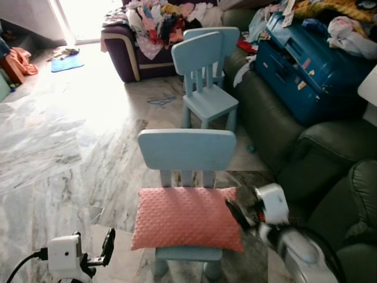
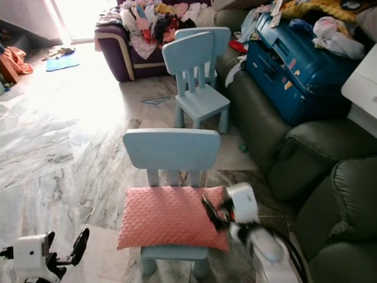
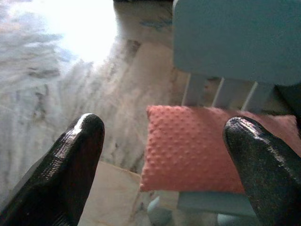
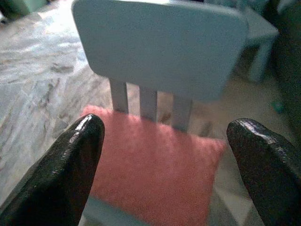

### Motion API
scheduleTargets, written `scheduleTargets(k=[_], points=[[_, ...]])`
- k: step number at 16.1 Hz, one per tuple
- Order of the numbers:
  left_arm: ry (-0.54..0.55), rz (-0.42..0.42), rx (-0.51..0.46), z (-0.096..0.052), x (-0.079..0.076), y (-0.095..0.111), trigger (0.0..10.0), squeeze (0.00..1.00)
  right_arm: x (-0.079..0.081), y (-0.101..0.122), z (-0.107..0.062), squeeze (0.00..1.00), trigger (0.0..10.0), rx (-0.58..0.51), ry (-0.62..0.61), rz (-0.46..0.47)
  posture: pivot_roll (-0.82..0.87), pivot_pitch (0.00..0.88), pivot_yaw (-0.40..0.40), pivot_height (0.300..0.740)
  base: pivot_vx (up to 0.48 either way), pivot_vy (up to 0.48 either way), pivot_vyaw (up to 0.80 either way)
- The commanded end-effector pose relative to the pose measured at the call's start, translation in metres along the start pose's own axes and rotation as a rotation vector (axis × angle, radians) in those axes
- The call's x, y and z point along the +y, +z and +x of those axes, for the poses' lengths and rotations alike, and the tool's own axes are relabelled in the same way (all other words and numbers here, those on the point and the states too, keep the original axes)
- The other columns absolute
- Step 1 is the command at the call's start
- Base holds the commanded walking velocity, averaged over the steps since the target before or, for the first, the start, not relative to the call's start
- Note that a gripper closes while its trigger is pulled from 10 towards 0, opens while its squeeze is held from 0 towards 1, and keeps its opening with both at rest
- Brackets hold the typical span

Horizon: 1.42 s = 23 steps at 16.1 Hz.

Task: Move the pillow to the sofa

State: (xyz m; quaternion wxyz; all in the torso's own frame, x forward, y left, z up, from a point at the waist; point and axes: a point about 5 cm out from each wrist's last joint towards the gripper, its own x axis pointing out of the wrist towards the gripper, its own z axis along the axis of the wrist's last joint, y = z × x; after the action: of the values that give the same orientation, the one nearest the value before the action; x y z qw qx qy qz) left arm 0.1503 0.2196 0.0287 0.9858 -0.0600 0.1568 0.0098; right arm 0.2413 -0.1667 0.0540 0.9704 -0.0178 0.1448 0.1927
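Observation:
A salmon-pink dotted pillow [image 1: 185, 217] lies flat on the seat of the near light-blue child's chair [image 1: 187, 148]. My right gripper [image 1: 237, 213] hovers at the pillow's right edge, open; in the right wrist view its fingers [image 4: 84, 141] spread wide with the pillow [image 4: 155, 174] between and beyond them. My left gripper [image 1: 108, 242] is low to the left of the chair, open and apart from the pillow [image 3: 188, 150]. The dark green sofa [image 1: 318, 159] stands just right of the chair.
A second light-blue chair [image 1: 203, 76] stands farther ahead. A blue suitcase [image 1: 306, 65] and loose clothes take up the sofa's far part. A purple couch heaped with clothes [image 1: 153, 23] is at the back. Marble floor [image 1: 59, 147] stretches left.

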Motion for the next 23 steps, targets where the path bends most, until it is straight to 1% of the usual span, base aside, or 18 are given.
scheduleTargets(k=[1,3,4,6,8,10,12,13,14,15,16,17,18,19,20,21,22,23], points=[[-0.004,-0.002,0.001,0.000,0.006,-0.003,10.0,0.00,0.001,0.015,0.001,0.00,10.0,-0.049,-0.002,-0.010,-0.09,0.104,0.040,0.740,0.000,0.000,0.00],[-0.014,-0.015,0.033,0.009,0.015,-0.020,10.0,0.00,-0.002,0.018,0.000,0.00,10.0,-0.053,-0.037,-0.013,-0.11,0.103,0.040,0.740,0.000,0.000,0.00],[-0.025,-0.028,0.045,0.012,0.017,-0.026,10.0,0.00,-0.003,0.018,0.000,0.00,10.0,-0.055,-0.043,-0.011,-0.11,0.102,0.039,0.740,0.000,0.000,0.00],[-0.031,-0.038,0.055,0.019,0.020,-0.033,10.0,0.00,-0.004,0.020,0.000,0.00,10.0,-0.049,-0.044,-0.008,-0.12,0.099,0.036,0.740,0.000,0.000,0.00],[-0.046,-0.052,0.070,0.030,0.023,-0.045,10.0,0.00,-0.005,0.012,0.005,0.00,10.0,-0.032,-0.030,0.007,-0.12,0.098,0.033,0.740,0.000,0.000,0.00],[-0.049,-0.060,0.074,0.034,0.027,-0.050,10.0,0.00,-0.006,0.006,0.008,0.00,10.0,-0.023,-0.028,0.018,-0.12,0.098,0.032,0.740,0.000,0.000,0.00],[-0.053,-0.053,0.059,0.036,0.029,-0.049,10.0,0.00,-0.006,0.002,0.009,0.00,10.0,-0.019,-0.024,0.024,-0.12,0.099,0.032,0.740,0.000,0.000,0.00],[-0.081,-0.008,-0.021,0.039,0.024,-0.039,10.0,0.00,-0.006,-0.004,0.010,0.00,10.0,-0.013,-0.023,0.023,-0.12,0.099,0.032,0.740,0.000,0.000,0.00],[-0.091,0.030,-0.077,0.041,0.019,-0.031,10.0,0.00,-0.007,-0.008,0.010,0.00,10.0,-0.009,-0.024,0.024,-0.12,0.099,0.032,0.740,0.000,0.000,0.00],[-0.047,0.127,-0.119,0.040,0.017,-0.024,10.0,0.00,-0.010,-0.014,0.011,0.00,10.0,-0.002,-0.026,0.023,-0.12,0.104,0.034,0.740,0.000,0.000,0.00],[0.106,0.226,-0.151,0.038,0.023,-0.018,10.0,0.00,-0.014,-0.019,0.012,0.00,10.0,0.006,-0.029,0.021,-0.12,0.105,0.034,0.740,0.000,0.000,0.00],[0.179,0.230,-0.152,0.037,0.026,-0.017,10.0,0.00,-0.016,-0.021,0.014,0.00,10.0,0.010,-0.032,0.023,-0.11,0.103,0.036,0.740,0.000,0.000,0.00],[0.222,0.222,-0.116,0.040,0.030,-0.019,10.0,0.00,-0.019,-0.024,0.018,0.00,10.0,0.016,-0.033,0.031,-0.11,0.096,0.035,0.740,0.000,0.000,0.00],[0.290,0.170,-0.066,0.046,0.038,-0.021,10.0,0.00,-0.021,-0.026,0.024,0.00,10.0,0.016,-0.030,0.036,-0.11,0.092,0.030,0.740,0.000,0.000,0.00],[0.322,0.127,-0.043,0.053,0.041,-0.019,10.0,0.00,-0.021,-0.025,0.027,0.00,10.0,0.017,-0.025,0.030,-0.11,0.088,0.028,0.740,0.000,0.000,0.00],[0.252,0.140,-0.097,0.070,0.039,0.007,10.0,0.00,-0.024,-0.029,0.034,0.00,10.0,0.034,-0.029,0.033,-0.12,0.083,0.025,0.740,0.000,0.000,0.00],[0.201,0.145,-0.141,0.081,0.031,0.024,10.0,0.00,-0.028,-0.032,0.037,0.00,10.0,0.051,-0.039,0.038,-0.12,0.078,0.027,0.740,0.000,0.000,0.00],[0.161,0.138,-0.166,0.089,0.021,0.034,10.0,0.00,-0.031,-0.033,0.039,0.00,10.0,0.062,-0.046,0.040,-0.13,0.075,0.027,0.740,0.000,0.000,0.00]])
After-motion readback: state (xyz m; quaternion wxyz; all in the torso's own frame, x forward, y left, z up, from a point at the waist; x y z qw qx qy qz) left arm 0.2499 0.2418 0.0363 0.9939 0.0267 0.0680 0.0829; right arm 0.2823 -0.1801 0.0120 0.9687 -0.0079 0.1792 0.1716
